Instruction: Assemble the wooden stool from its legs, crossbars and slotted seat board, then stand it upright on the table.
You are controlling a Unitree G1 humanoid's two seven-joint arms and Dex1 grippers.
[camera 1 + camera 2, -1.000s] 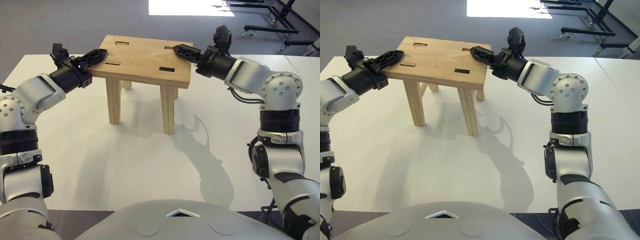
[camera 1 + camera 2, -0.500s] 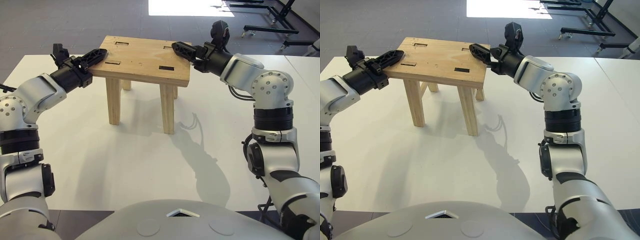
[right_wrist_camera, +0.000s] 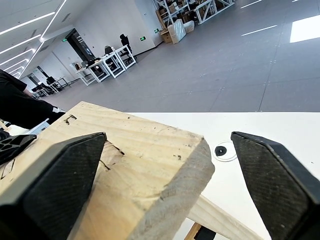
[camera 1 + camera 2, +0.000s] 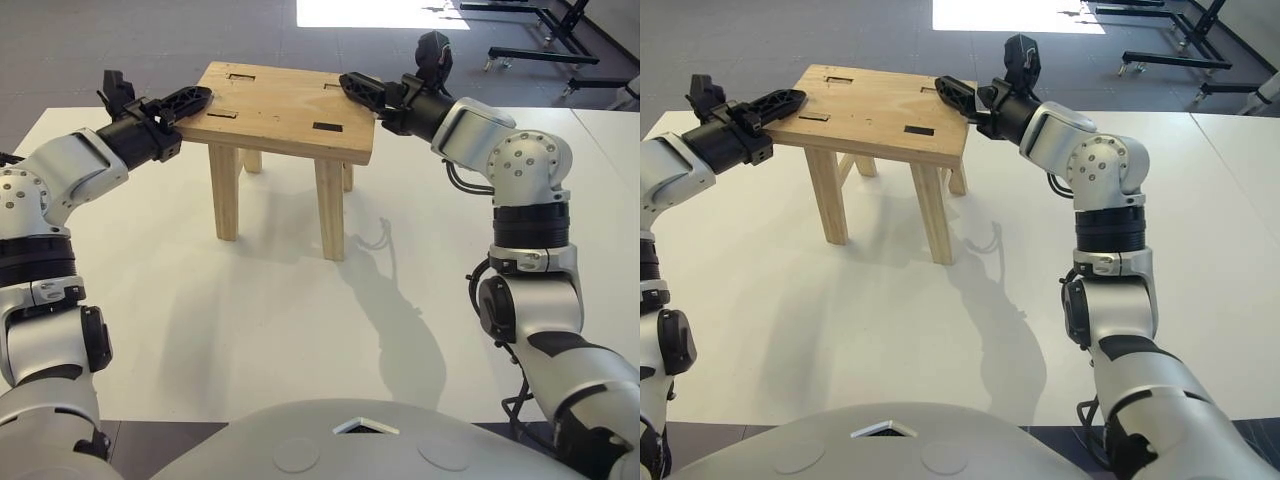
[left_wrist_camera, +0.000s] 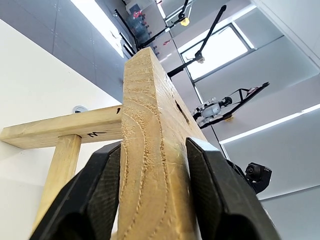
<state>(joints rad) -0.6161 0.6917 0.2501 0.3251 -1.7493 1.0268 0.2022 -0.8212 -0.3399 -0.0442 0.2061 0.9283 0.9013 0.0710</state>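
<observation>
Where the table [image 4: 250, 320] under the stool [image 4: 290, 105] ends, grey floor [image 4: 100, 40] begins.

The left tool [image 5: 154, 150] clamps the seat board [image 5: 147, 90] edge; crossbar [image 5: 65, 128] beyond.

- A small dark handwritten mark, seemingly an "M", on a leg, just above the crossbar.
- A green sign [image 3: 143, 38] on the far wall, too small to read.

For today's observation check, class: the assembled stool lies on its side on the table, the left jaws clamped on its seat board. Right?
No. The stool stands upright on the table, as the left eye view shows; the left jaws do clamp its seat board.
</observation>
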